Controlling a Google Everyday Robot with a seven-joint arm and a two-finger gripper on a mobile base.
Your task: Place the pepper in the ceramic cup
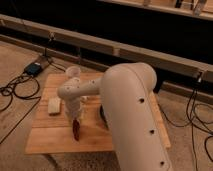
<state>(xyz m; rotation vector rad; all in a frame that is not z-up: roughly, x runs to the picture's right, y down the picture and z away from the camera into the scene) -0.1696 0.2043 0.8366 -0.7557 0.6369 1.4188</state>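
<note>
The dark-red pepper lies on the wooden table near its front edge. My gripper hangs straight down over the pepper, its tip right at the pepper's upper end. The pale ceramic cup stands at the table's back edge, behind the arm. The wide dark bowl is mostly hidden behind my big white arm.
A white rectangular block lies on the table's left side. Cables and a blue box lie on the floor to the left. More cables hang at the right. A dark bench runs behind.
</note>
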